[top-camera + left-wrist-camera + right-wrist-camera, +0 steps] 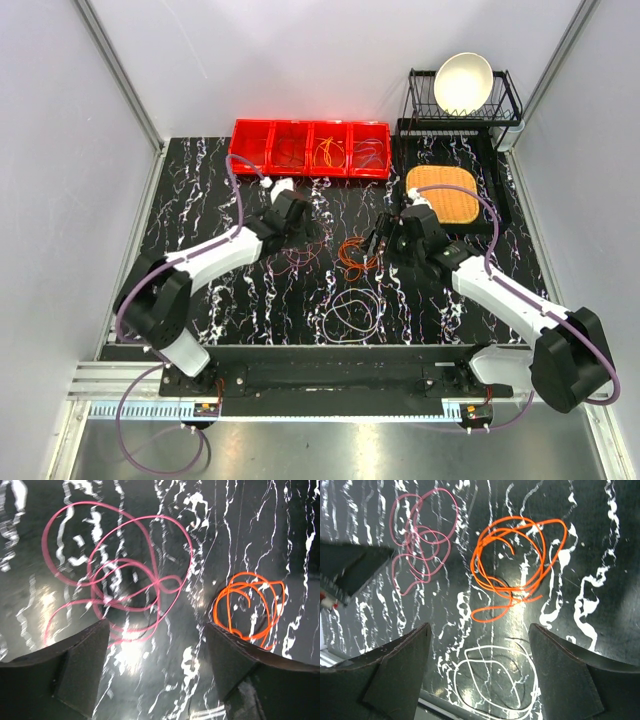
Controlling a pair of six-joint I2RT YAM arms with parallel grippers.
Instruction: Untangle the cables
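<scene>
Three cables lie apart on the black marbled table (pixel 200 210). A pink cable (pixel 115 575) (pixel 420 545) is looped just ahead of my left gripper (pixel 157 630) (pixel 310 232), which is open with only bare table between its fingers (pixel 80 665). An orange cable (pixel 515 560) (pixel 250 607) (pixel 355 255) is coiled between the two grippers. My right gripper (pixel 480 635) (pixel 382 242) hovers open, with the orange coil ahead of it. A white cable (pixel 495 680) (pixel 350 315) lies below, between its fingers (pixel 560 670), untouched.
A row of red bins (pixel 310 148) holding more thin cables stands at the back. A black dish rack (pixel 500 110) with a white bowl (pixel 463 80) sits at the back right. An orange mat (pixel 448 195) lies beside my right arm.
</scene>
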